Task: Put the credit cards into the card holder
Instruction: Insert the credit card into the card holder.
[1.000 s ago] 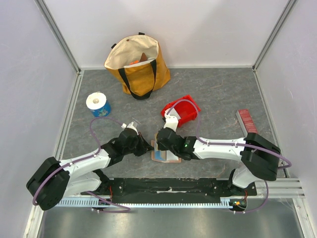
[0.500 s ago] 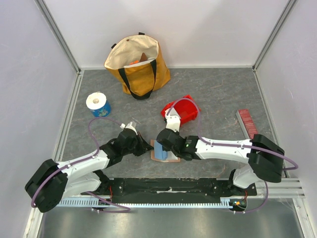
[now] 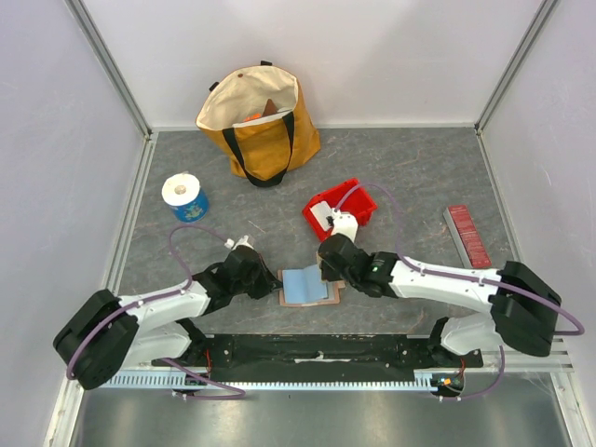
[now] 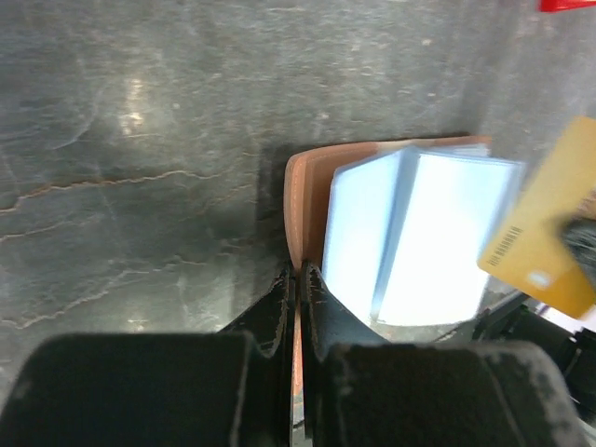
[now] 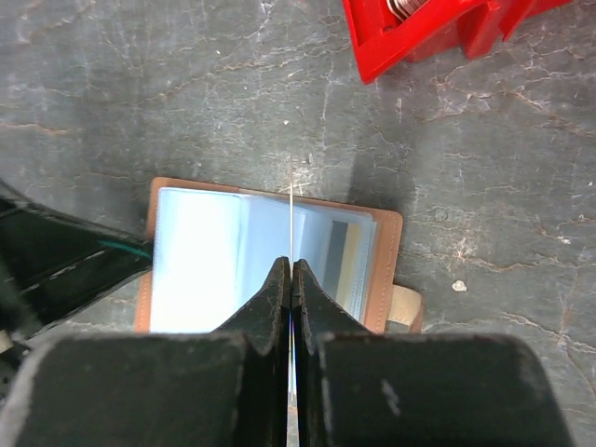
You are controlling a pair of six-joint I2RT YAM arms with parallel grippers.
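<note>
While pinched at its edge by the left gripper (image 4: 298, 279), card holder (image 5: 386, 242) open on the surface (image 5: 140, 93) directly under the right gripper (image 5: 291, 270), itself clamping a yellowish card (image 4: 549, 233) edge-on above it.

Red bin (image 3: 367, 209): just beyond right fingers (image 5: 269, 303). Tote (image 3: 265, 142), tape roll (image 3: 183, 196): well beyond left fingers (image 4: 276, 305). Bar (image 3: 467, 236): far right.

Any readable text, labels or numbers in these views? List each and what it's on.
None legible.
yellowish card: dark barcode-like strip, blurred, no characters readable.
blue-based white roll: markings on the blue part too small to read.
card holder, tote bag, red bin: no text visible.
</note>
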